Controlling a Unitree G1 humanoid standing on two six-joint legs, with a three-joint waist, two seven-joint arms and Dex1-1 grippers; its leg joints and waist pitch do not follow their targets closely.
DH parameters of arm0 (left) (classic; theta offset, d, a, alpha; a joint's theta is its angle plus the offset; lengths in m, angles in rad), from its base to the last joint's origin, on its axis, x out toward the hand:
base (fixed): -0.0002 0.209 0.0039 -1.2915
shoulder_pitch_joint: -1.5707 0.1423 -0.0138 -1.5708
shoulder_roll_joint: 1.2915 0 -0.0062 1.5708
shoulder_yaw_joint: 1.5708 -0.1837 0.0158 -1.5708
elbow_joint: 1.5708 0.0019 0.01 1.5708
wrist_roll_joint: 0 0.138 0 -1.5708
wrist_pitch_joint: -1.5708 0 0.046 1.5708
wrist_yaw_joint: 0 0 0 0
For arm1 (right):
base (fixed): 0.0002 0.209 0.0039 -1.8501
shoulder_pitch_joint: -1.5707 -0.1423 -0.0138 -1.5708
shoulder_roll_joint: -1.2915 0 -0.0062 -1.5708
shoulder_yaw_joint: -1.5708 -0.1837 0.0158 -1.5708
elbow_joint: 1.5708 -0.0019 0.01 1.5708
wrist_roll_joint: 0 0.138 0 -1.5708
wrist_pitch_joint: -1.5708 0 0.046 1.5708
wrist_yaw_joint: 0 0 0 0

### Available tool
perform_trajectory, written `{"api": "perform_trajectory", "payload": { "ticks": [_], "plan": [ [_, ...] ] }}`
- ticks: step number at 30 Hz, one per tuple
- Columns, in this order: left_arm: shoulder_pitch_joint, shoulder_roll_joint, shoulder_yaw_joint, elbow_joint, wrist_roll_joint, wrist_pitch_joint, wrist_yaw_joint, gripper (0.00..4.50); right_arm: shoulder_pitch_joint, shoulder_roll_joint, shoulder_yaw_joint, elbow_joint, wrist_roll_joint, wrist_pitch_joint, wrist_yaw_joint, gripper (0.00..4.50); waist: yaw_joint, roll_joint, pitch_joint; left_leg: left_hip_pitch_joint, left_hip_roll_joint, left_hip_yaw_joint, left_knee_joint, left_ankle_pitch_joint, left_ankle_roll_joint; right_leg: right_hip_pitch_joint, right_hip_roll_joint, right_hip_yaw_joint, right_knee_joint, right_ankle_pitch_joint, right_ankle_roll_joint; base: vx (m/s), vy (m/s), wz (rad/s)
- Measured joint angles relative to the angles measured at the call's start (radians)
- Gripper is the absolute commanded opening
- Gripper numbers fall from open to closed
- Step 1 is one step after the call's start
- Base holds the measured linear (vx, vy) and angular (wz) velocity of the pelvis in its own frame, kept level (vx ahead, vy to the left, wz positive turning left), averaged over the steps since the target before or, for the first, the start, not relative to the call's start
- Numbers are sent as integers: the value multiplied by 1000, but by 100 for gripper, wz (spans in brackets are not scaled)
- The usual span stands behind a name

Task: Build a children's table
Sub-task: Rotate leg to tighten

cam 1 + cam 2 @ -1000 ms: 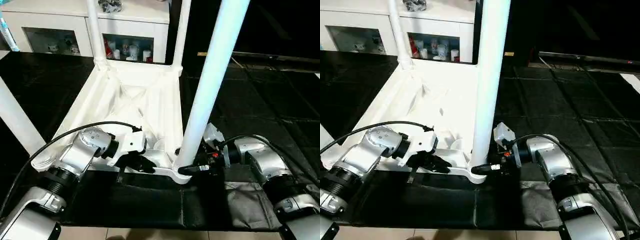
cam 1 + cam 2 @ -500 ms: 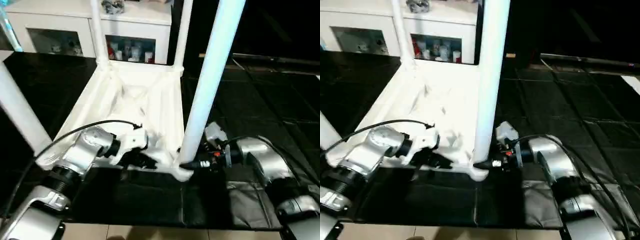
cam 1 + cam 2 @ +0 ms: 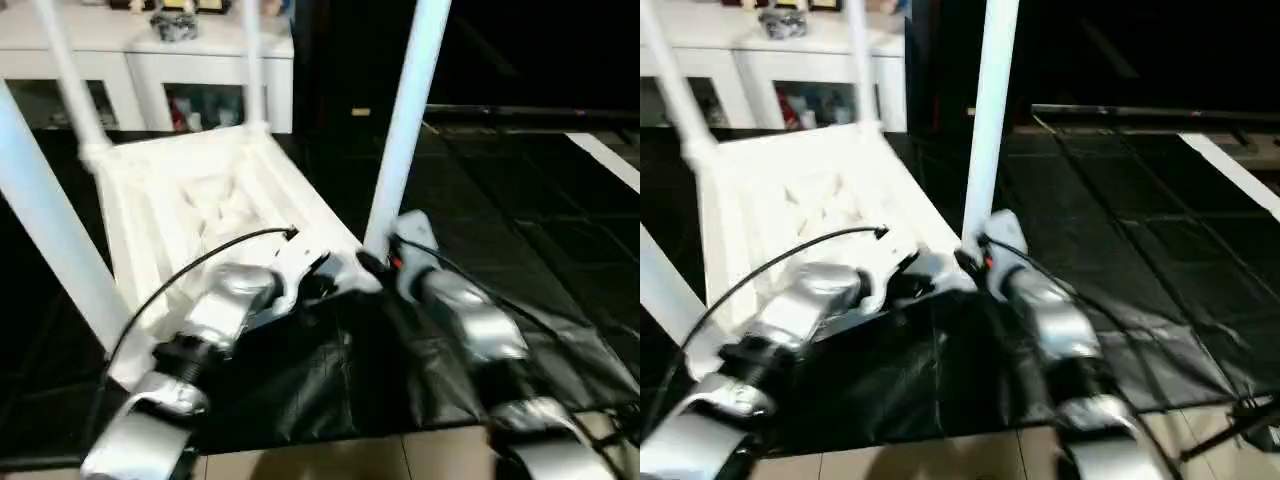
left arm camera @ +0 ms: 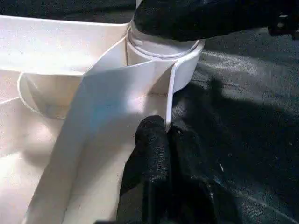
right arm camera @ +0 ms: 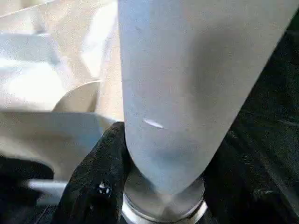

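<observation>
Head views blurred, detail soft. Nearest: two silver forearms over a black mat (image 3: 300, 390) on a work table.

Left tool (image 4: 168, 140) – fingers closed on the rim of the table top (image 3: 200, 200) beside the corner socket (image 4: 161, 56). Right tool (image 5: 163, 186) – black fingers (image 5: 93, 177) clamped either side of the nearest leg (image 3: 405, 120), right at its base where it enters that socket.

Children's table upside down on the mat, ribbed underside up, near corner between the two tools. Legs counted: four, all upright in corner sockets – one gripped (image 3: 992, 110), one at the near left (image 3: 50, 230), two at the far corners (image 3: 65, 80) (image 3: 252, 60). All four tops cut off by the frame.

Beyond: white cabinet (image 3: 150, 60) with glass doors, contents too blurred to identify. More of the black mat to the right.
</observation>
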Motion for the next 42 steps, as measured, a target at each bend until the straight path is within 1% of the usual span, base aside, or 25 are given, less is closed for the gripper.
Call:
{"api": "perform_trajectory", "payload": {
  "ticks": [2, 5, 8, 11, 12, 14, 15, 16, 17, 19, 20, 21, 22, 23, 25, 27, 30, 32, 34, 36, 37, 39, 40, 41, 42],
  "plan": [
    [0, -3, 5, -1, 0, 6, 2, 0, -1, 11, -7, 0, 0, 5, -18, 266, -5, 0, 0, 0, -1, 1, 0, -1, 1, 1, 0, 1, -1, 0, 0, 0, 0, 0],
    [0, -2, 4, -3, 0, -3, -5, 0, 7, 13, -7, -10, 1, -7, -10, 275, -6, 0, 0, -1, -1, 1, 0, -1, 1, 0, -1, 2, 1, 0, 0, 0, 0, 0],
    [2, 22, -3, -14, -2, -17, -38, 0, 20, 11, -7, -29, 5, -15, 16, 315, -6, 1, 0, -1, -1, 1, -2, -1, 1, -2, 0, 4, 5, 1, -1, 0, 0, 0],
    [6, 49, -14, -22, -5, -44, -78, 0, 35, -5, -3, -40, 15, -37, 81, 324, -1, 1, 0, 0, -1, 3, -5, -1, 1, -4, 2, 9, 11, 5, -6, 0, 0, 0],
    [9, 61, -17, -26, -12, -52, -97, 0, 41, -18, -1, -40, 27, -49, 115, 343, 0, 0, 0, -1, 0, 3, -6, -1, 1, -5, 2, 10, 13, 8, -7, 0, 0, 0],
    [18, 99, -25, -45, -17, -70, -145, 0, 52, -57, 17, -41, 49, -70, 200, 360, 6, -2, 0, -1, 0, 5, -6, -1, 0, -10, 2, 16, 25, 11, -7, 0, 0, 0],
    [25, 115, -27, -57, -23, -79, -171, 0, 54, -83, 25, -40, 54, -74, 245, 360, 10, -3, 0, -1, 0, 7, -7, -1, 0, -14, 3, 20, 30, 11, -7, 0, 0, 0],
    [29, 133, -30, -65, -30, -93, -199, 0, 54, -100, 29, -40, 63, -76, 280, 374, 15, -5, 1, -3, 0, 9, -7, 0, 0, -20, 4, 24, 37, 11, -7, 0, 0, 0],
    [30, 150, -34, -69, -34, -112, -232, 0, 55, -117, 33, -40, 75, -81, 323, 374, 22, -5, 1, -6, 0, 12, -6, 0, -1, -25, 5, 27, 45, 12, -8, 46, -50, 8],
    [30, 169, -43, -72, -37, -138, -270, 0, 56, -139, 38, -40, 86, -87, 386, 398, 35, -5, 1, -4, 2, 17, -8, 0, 0, -28, 6, 29, 51, 12, -11, 54, -46, 9],
    [32, 196, -53, -77, -44, -170, -325, 0, 57, -178, 55, -46, 104, -99, 479, 408, 48, -5, 1, -7, 3, 19, -9, 0, 0, -35, 6, 30, 59, 7, -13, 55, -30, 3],
    [35, 212, -58, -79, -49, -184, -357, 0, 61, -201, 63, -56, 115, -103, 528, 408, 55, -5, 1, -9, 4, 20, -9, 2, 2, -37, 7, 30, 61, 5, -14, 55, -30, 3],
    [35, 226, -63, -80, -51, -203, -388, 0, 65, -224, 70, -68, 122, -105, 577, 433, 62, -5, 1, -9, 5, 21, -9, 3, 4, -39, 7, 31, 62, 3, -14, 0, 0, 0],
    [36, 246, -67, -80, -57, -227, -434, 0, 65, -253, 75, -76, 130, -106, 649, 442, 68, -5, 1, -9, 5, 23, -8, 2, 4, -39, 7, 31, 63, 2, -16, 0, 0, 0],
    [37, 279, -79, -79, -65, -252, -496, 0, 65, -297, 75, -79, 145, -122, 739, 445, 74, -5, 1, -9, 5, 24, -7, 1, 3, -39, 6, 32, 63, 1, -17, 0, 0, 0],
    [37, 294, -85, -78, -68, -266, -528, 0, 65, -313, 77, -78, 156, -139, 786, 448, 76, -5, 1, -8, 4, 26, -5, 1, 2, -38, 6, 35, 63, 1, -17, 0, 0, 0],
    [36, 310, -102, -71, -68, -301, -574, 0, 56, -331, 104, -66, 164, -167, 868, 448, 79, -5, 1, -6, 3, 28, -4, -1, -1, -37, 6, 41, 65, 1, -17, 0, 0, 0],
    [35, 317, -112, -67, -70, -322, -606, 0, 46, -341, 114, -58, 171, -174, 922, 448, 85, -5, 1, -5, 3, 30, -4, -2, -2, -36, 6, 44, 66, 1, -16, 0, 0, 0],
    [29, 324, -123, -64, -70, -342, -643, 0, 42, -353, 125, -54, 189, -174, 986, 448, 97, -6, 1, -4, 3, 32, -4, -2, -2, -36, 6, 48, 66, 1, -16, 0, 0, 0],
    [27, 327, -131, -58, -70, -358, -665, 0, 33, -352, 141, -45, 193, -173, 1022, 448, 100, -6, 1, -4, 3, 34, -3, -1, -2, -35, 6, 50, 67, 1, -16, 0, 0, 0],
    [25, 327, -136, -57, -70, -364, -678, 0, 29, -351, 153, -37, 192, -173, 1039, 421, 103, -6, 1, -4, 3, 34, -2, -1, -2, -35, 6, 51, 68, 1, -15, 0, 0, 0],
    [22, 326, -143, -56, -70, -374, -689, 0, 25, -345, 160, -23, 191, -174, 1056, 421, 105, -6, 1, -5, 3, 35, -1, -1, -1, -35, 6, 53, 69, 0, -15, 0, 0, 0],
    [19, 324, -146, -54, -70, -376, -691, 0, 22, -341, 168, -14, 189, -178, 1063, 395, 106, -7, 2, -5, 3, 35, 0, -1, -1, -35, 6, 53, 69, 0, -14, 0, 0, 0],
    [15, 323, -150, -51, -70, -377, -691, 0, 21, -339, 173, -10, 188, -180, 1066, 383, 106, -7, 2, -5, 3, 35, 0, -1, -1, -35, 6, 53, 70, 0, -14, 0, 0, 0],
    [11, 322, -154, -49, -68, -378, -693, 0, 18, -336, 177, -2, 188, -182, 1069, 383, 107, -8, 2, -5, 3, 35, 0, -1, -1, -35, 6, 53, 70, 0, -14, 0, 0, 0]
  ]
}}
